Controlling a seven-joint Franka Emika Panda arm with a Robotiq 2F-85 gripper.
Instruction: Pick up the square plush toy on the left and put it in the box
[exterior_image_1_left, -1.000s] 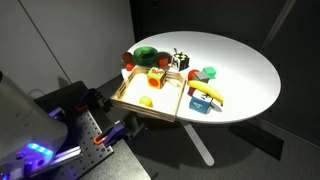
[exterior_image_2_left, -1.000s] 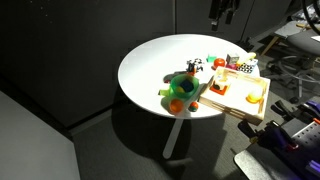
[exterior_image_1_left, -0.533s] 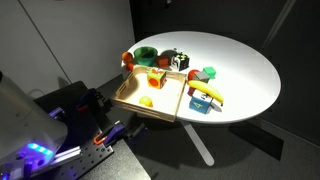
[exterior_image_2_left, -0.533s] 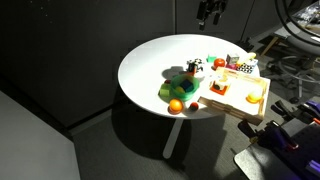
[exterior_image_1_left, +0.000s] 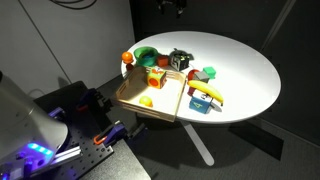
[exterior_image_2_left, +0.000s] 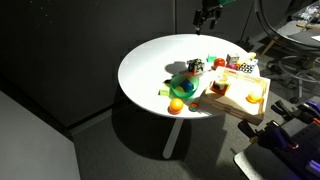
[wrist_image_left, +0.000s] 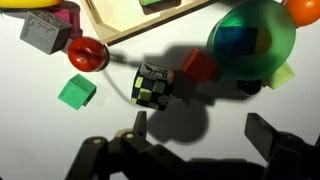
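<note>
The gripper hangs high above the white table with its two fingers spread wide and nothing between them. In the wrist view only the finger ends show clearly; the body behind them is a dark blur cut off at the lower edge. In both exterior views the gripper is small and clipped by the top edge.

The square plush toy lies on the table in the gripper's shadow, outside the box, of which only a corner shows in the wrist view. A red block sits just beside the toy. The green bowl holds what seems to be a blue-and-yellow thing, too blurred to name.
</note>
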